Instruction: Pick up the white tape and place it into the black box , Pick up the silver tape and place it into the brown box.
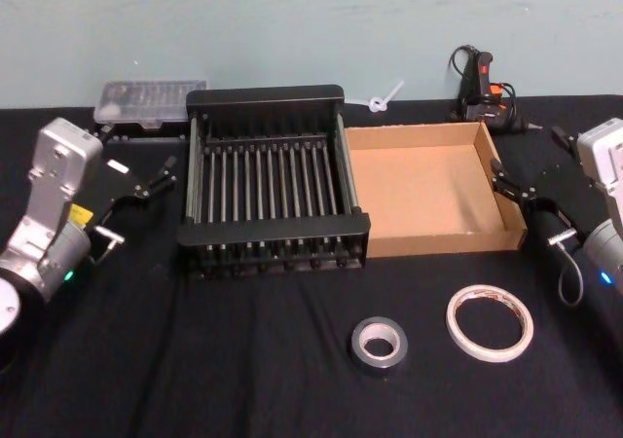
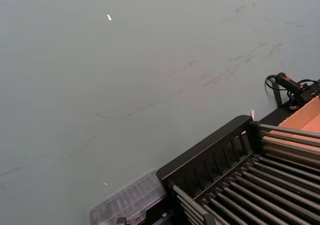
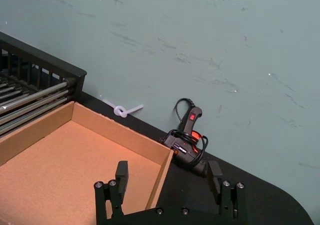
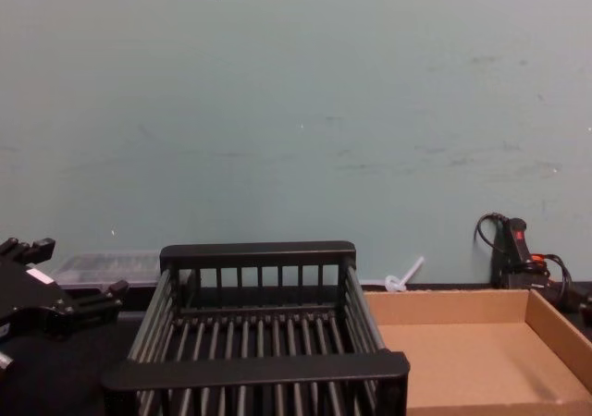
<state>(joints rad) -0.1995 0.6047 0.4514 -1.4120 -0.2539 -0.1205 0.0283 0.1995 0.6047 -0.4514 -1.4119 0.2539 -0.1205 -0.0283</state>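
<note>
The white tape [image 1: 490, 322] lies flat on the black cloth at the front right, with red print on its face. To its left lies the smaller silver tape [image 1: 377, 344]. Behind them the black box [image 1: 265, 95] with its slatted floor stands beside the brown box [image 1: 443, 238], and nothing lies in either. My left gripper [image 1: 159, 175] hovers open left of the black box [image 4: 259, 254]. My right gripper [image 1: 511, 183] hovers open at the right wall of the brown box [image 3: 120, 130], nothing between its fingers [image 3: 121, 172]. Both grippers are well behind the tapes.
A clear plastic case [image 1: 151, 100] sits at the back left by the wall. A black and red hand tool [image 1: 482, 88] with a cord and a white zip tie [image 1: 384, 97] lie behind the brown box. Black cloth covers the table.
</note>
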